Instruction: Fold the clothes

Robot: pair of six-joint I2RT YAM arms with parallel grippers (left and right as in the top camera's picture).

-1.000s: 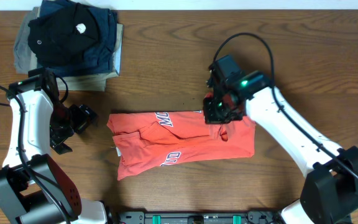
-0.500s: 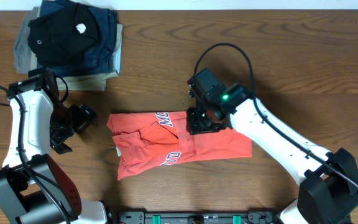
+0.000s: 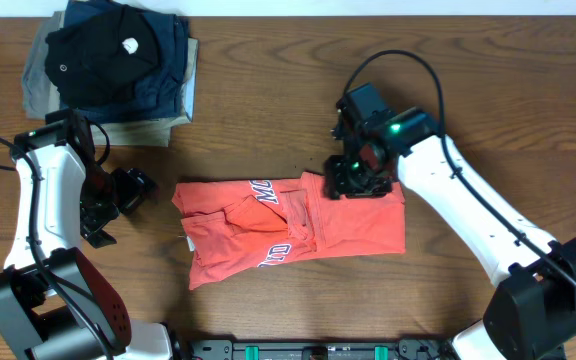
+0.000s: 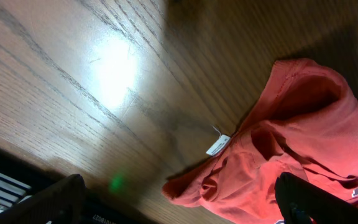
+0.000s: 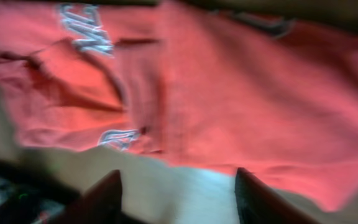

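The coral-red T-shirt (image 3: 353,230) lies crumpled and partly folded at the table's front middle, with its white lettering showing at its left half. My right gripper (image 3: 354,182) hovers over the shirt's back right edge, open and empty. In the right wrist view the shirt (image 5: 241,87) fills the top, and the fingers (image 5: 179,196) are spread over bare wood. My left gripper (image 3: 128,190) is open and empty, just left of the shirt. The left wrist view shows the shirt's bunched left end (image 4: 303,143) and a white tag (image 4: 218,144), with the fingers (image 4: 179,202) apart.
A stack of folded black, navy and khaki garments (image 3: 118,60) stands at the back left corner. A black bar (image 3: 298,350) runs along the table's front edge.
My right gripper swept left toward the shirt's middle half a second ago, then came back to the back right edge. The shirt's right part now lies flatter, with a crease mid-shirt. The left arm has not moved.
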